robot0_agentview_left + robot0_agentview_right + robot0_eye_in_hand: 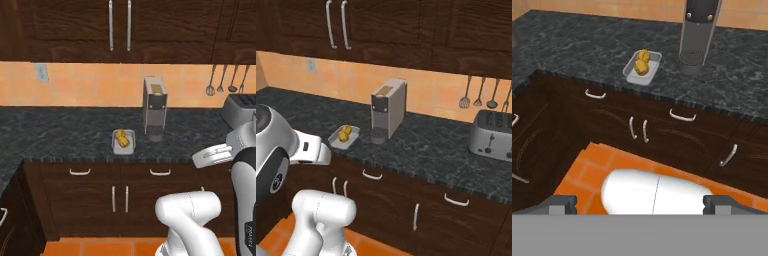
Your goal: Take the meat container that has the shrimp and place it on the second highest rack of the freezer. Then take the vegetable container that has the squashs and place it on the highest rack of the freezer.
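Even, flat rendered light; soft low-resolution blur; shadows faint, perhaps none.

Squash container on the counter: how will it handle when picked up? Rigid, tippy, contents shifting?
The container looks like a shallow, clear rigid tray, so probably stiff and unlikely to tip. The yellow squashes sit loose and stand above its rim, so they may shift or spill if it is tilted. Probably light.

No text, label, brand or number can be read anywhere. A small pale marking runs along the dark lower part of the robot arm [248,229] at the right edge of the left base view, but it is too small and blurred to make out. The coffee machine [387,110], the toaster [492,134] and the cupboard doors carry no legible signs.
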